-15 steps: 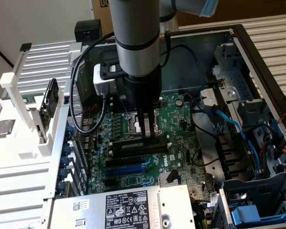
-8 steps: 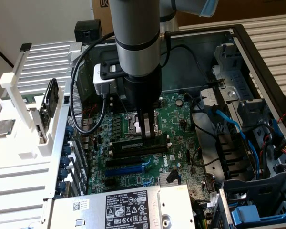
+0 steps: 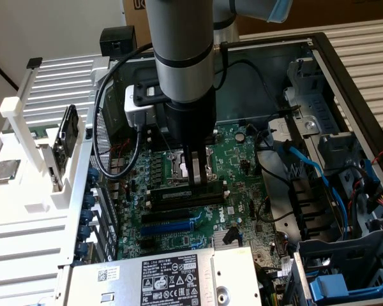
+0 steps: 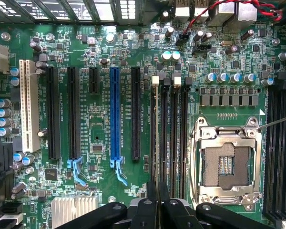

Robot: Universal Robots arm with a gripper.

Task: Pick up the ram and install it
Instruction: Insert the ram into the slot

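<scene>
Pincer (image 3: pixel 195 177) fingers are pressed almost together, leaving a thin slit that pinches the top edge of the ram (image 3: pixel 179 195) near its middle. The ram is a long, narrow, flat stick standing upright on edge in one of the black memory slots (image 4: pixel 174 133). Its side looks dark, with a pale label strip along it. White end clips (image 3: pixel 149 191) sit at both ends of the stick. Just beside the slots lies the open metal CPU socket (image 4: pixel 226 164). On the slots' other side are the blue expansion slot (image 4: pixel 115 114) and black ones parallel to it. All of this sits on the green motherboard (image 4: pixel 100 129) inside an open computer case (image 3: pixel 345 70). A white rack (image 3: pixel 45 159) stands at the exterior view's left.
</scene>
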